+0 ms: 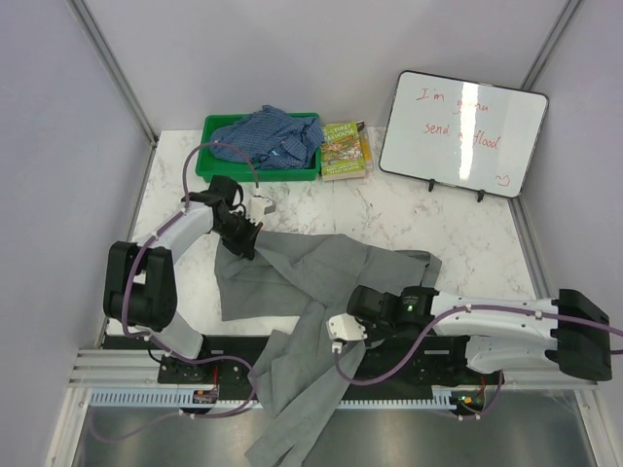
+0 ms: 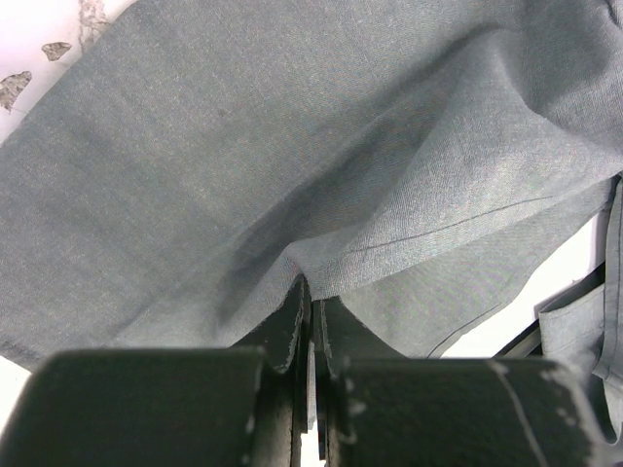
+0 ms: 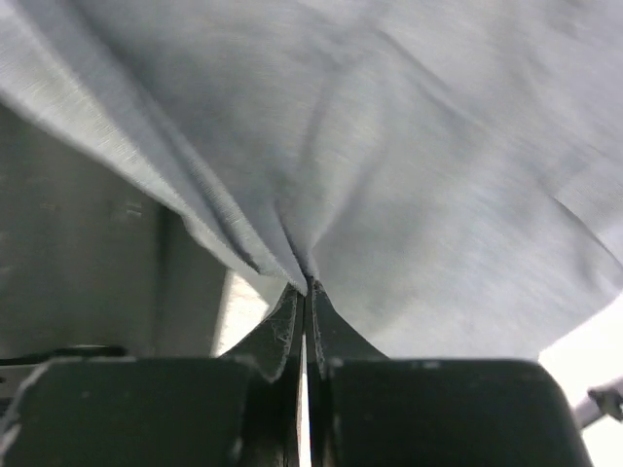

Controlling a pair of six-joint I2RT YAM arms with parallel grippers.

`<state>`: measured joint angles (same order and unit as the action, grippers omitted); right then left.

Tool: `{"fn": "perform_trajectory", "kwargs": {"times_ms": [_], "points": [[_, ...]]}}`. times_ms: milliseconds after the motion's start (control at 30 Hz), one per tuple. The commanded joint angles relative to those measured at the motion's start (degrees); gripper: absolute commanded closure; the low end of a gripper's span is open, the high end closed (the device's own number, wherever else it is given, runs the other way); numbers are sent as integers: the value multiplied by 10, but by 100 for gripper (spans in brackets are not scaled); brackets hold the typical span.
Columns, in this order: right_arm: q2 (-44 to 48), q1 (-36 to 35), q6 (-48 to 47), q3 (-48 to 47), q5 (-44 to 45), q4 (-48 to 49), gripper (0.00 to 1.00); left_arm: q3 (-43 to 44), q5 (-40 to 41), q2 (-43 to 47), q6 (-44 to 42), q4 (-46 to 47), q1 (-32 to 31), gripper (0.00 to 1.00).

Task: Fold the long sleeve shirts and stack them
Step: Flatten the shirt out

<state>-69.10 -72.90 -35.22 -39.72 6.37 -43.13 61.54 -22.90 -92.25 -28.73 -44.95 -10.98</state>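
Note:
The grey long sleeve shirt (image 1: pixel 321 282) lies spread across the middle of the marble table, one part trailing over the near edge and hanging down at the front. My left gripper (image 1: pixel 243 240) is shut on its far left corner; in the left wrist view the cloth (image 2: pixel 292 175) is pinched at the gripper (image 2: pixel 313 292). My right gripper (image 1: pixel 336 316) is shut on a fold of the same shirt near the front edge; the right wrist view shows the cloth (image 3: pixel 389 175) bunching into the gripper (image 3: pixel 308 289). The blue checked shirt (image 1: pixel 268 136) lies crumpled in the green bin (image 1: pixel 216 158).
A book (image 1: pixel 343 149) lies right of the green bin at the back. A whiteboard (image 1: pixel 462 131) with red writing stands at the back right. White walls close in both sides. The arms' base rail (image 1: pixel 127 375) runs along the near edge.

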Motion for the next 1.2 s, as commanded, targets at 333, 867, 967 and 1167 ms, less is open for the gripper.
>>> {"fn": "perform_trajectory", "kwargs": {"times_ms": [333, 867, 967, 1167], "points": [[152, 127, -20, -124, 51, -59, 100, -10, 29, 59, -79, -6, 12, 64], [140, 194, -9, -170, 51, -55, 100, -156, 94, 159, -176, 48, 12, 43], [141, 210, -9, -178, 54, -54, 100, -190, 123, 174, -176, 85, 12, 46], [143, 246, -20, -192, 72, -32, 100, -210, 180, 205, -151, 160, 14, 84]]}}
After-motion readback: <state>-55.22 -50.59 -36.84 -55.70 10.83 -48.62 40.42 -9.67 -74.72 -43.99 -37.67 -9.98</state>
